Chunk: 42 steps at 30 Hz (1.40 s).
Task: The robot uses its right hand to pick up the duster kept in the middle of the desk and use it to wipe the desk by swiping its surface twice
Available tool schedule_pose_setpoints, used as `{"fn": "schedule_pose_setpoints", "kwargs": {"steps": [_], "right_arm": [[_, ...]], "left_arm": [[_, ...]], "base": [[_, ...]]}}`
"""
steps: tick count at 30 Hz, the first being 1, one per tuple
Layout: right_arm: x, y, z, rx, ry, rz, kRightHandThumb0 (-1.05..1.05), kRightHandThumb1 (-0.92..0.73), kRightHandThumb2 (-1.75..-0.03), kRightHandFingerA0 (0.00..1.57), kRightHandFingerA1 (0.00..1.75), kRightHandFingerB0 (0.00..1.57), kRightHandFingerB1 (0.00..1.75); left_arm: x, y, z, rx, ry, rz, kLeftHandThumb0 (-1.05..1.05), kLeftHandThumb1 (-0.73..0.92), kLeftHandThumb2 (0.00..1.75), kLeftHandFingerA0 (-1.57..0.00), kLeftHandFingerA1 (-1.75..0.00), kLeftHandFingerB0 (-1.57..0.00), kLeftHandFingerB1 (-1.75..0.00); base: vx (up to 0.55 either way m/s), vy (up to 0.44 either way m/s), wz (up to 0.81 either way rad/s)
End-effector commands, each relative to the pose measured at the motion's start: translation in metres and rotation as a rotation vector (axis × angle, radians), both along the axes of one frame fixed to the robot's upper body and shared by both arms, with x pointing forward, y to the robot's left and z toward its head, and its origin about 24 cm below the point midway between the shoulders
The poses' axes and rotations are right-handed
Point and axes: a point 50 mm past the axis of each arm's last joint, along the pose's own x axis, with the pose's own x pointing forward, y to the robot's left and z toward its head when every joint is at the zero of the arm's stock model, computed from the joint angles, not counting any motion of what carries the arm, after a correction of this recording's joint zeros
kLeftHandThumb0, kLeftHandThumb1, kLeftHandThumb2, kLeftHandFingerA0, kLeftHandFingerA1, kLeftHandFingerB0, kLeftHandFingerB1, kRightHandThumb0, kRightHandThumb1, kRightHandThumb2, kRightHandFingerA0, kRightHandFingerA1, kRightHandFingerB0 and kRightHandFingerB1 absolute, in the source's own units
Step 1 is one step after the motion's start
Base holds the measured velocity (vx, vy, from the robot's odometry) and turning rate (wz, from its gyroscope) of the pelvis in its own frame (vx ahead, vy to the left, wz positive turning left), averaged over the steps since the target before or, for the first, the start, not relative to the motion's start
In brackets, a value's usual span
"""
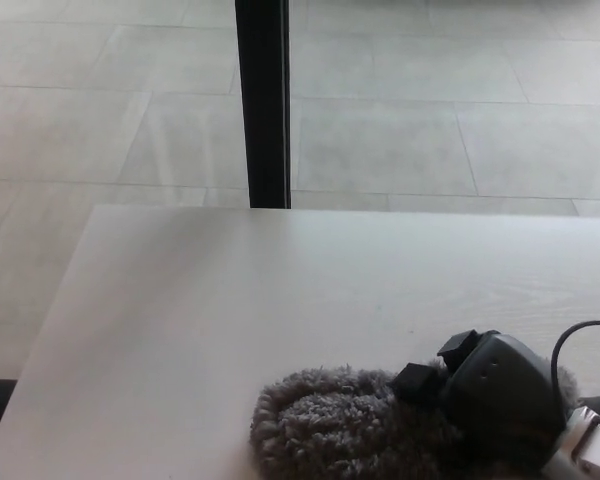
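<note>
A grey fluffy duster lies on the white desk near the bottom edge of the head view, right of centre. My right hand comes in from the lower right and rests on the duster's right part, its black fingers pressed into the fluff and closed around it. The part of the duster beneath the hand is hidden. My left hand does not show.
A black cable loops up from the right wrist. Beyond the desk's far edge stands a black vertical post on a pale tiled floor. The desk's left edge runs diagonally at the left.
</note>
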Motion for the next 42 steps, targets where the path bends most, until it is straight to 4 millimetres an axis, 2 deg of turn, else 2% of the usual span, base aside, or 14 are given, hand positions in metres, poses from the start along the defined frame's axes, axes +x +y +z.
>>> {"fn": "schedule_pose_setpoints", "kwargs": {"steps": [1, 10, 16, 18, 19, 20, 21, 23, 24, 29, 31, 35, 41, 42], "right_arm": [[-0.019, -0.089, -0.033, -0.46, 0.053, -0.174, -0.35, -0.59, -0.63, 0.86, 1.63, 0.88, 0.84], [-0.01, -0.127, -0.02, -0.393, 0.032, -0.562, -0.27, -0.64, -0.61, 0.78, 1.64, 0.86, 0.75], [-0.01, -0.15, -0.013, -0.278, 0.054, -0.826, -0.29, -0.59, -0.57, 0.75, 1.66, 0.81, 0.82], [-0.012, -0.157, -0.014, -0.296, 0.076, -0.877, -0.24, -0.66, -0.56, 0.68, 1.72, 0.68, 1.34], [-0.013, -0.159, -0.014, -0.291, 0.086, -0.896, -0.32, -0.49, -0.86, 1.04, 1.32, 0.8, 1.13], [-0.015, -0.162, -0.014, -0.284, 0.092, -0.922, -0.25, -0.65, -0.58, 0.73, 1.65, 0.8, 0.94], [-0.015, -0.164, -0.015, -0.279, 0.114, -0.944, -0.25, -0.68, -0.58, 0.73, 1.67, 0.73, 1.07], [-0.017, -0.167, -0.016, -0.254, 0.137, -0.975, -0.33, -0.56, -0.63, 0.86, 1.57, 0.84, 1.07], [-0.019, -0.17, -0.017, -0.24, 0.151, -1.005, -0.24, -0.66, -0.57, 0.75, 1.69, 0.74, 1.14], [-0.028, -0.178, -0.022, -0.257, 0.193, -1.052, -0.31, -0.67, -0.58, 0.75, 1.71, 0.69, 1.19], [-0.03, -0.18, -0.024, -0.271, 0.221, -1.066, -0.29, -0.64, -0.59, 0.75, 1.66, 0.76, 0.92], [-0.029, -0.182, -0.025, -0.32, 0.242, -1.114, -0.33, -0.72, -0.6, 0.69, 1.66, 0.72, 1.04], [-0.017, -0.18, -0.02, -0.374, 0.305, -1.165, -0.35, -0.67, -0.62, 0.68, 1.57, 0.72, 0.74], [-0.014, -0.178, -0.019, -0.401, 0.3, -1.154, -0.36, -0.68, -0.62, 0.66, 1.62, 0.69, 0.86]], "left_arm": [[0.003, 0.007, 0.01, 0.008, -0.105, -0.008, -0.93, 0.8, 0.88, -0.27, -0.57, -0.21, -0.43], [-0.001, 0.005, 0.007, -0.001, -0.104, 0.002, -0.86, 0.92, 0.73, -0.31, -0.56, -0.27, -0.4], [-0.005, 0.006, 0.008, 0.001, -0.107, -0.005, -0.9, 0.84, 0.88, -0.26, -0.57, -0.2, -0.44], [-0.007, 0.006, 0.007, 0.003, -0.104, -0.001, -0.84, 0.92, 0.78, -0.26, -0.55, -0.22, -0.41], [-0.008, 0.006, 0.007, 0.003, -0.104, -0.001, -0.84, 0.91, 0.79, -0.26, -0.55, -0.22, -0.41], [-0.008, 0.007, 0.008, -0.001, -0.106, 0.0, -0.84, 0.92, 0.79, -0.27, -0.55, -0.22, -0.4], [-0.009, 0.007, 0.008, -0.001, -0.106, 0.002, -0.85, 0.92, 0.78, -0.26, -0.55, -0.22, -0.4], [-0.009, 0.008, 0.008, 0.004, -0.103, 0.005, -0.84, 0.92, 0.79, -0.27, -0.55, -0.23, -0.4], [-0.009, 0.007, 0.008, 0.003, -0.106, 0.006, -0.84, 0.92, 0.79, -0.27, -0.55, -0.23, -0.41], [-0.009, 0.008, 0.009, 0.019, -0.113, -0.011, -0.83, 0.92, 0.79, -0.3, -0.55, -0.27, -0.4], [-0.008, 0.008, 0.01, 0.028, -0.113, -0.018, -0.9, 0.82, 0.9, -0.31, -0.59, -0.24, -0.45], [-0.007, 0.008, 0.011, 0.026, -0.12, -0.014, -0.89, 0.83, 0.9, -0.32, -0.57, -0.24, -0.43], [-0.004, 0.009, 0.013, 0.027, -0.132, -0.027, -0.89, 0.83, 0.88, -0.32, -0.58, -0.25, -0.44], [-0.004, 0.009, 0.013, 0.028, -0.133, -0.028, -0.84, 0.92, 0.78, -0.33, -0.55, -0.28, -0.4]], "base": [[0.0, 0.0, 0.0], [0.0, 0.0, 0.0], [0.0, 0.0, 0.0], [0.0, 0.0, 0.0], [0.0, 0.0, 0.0], [0.0, 0.0, 0.0], [0.0, 0.0, 0.0], [0.0, 0.0, 0.0], [0.0, 0.0, 0.0], [0.0, 0.0, 0.0], [0.0, 0.0, 0.0], [0.0, 0.0, 0.0], [0.0, 0.0, 0.0], [0.0, 0.0, 0.0]]}}
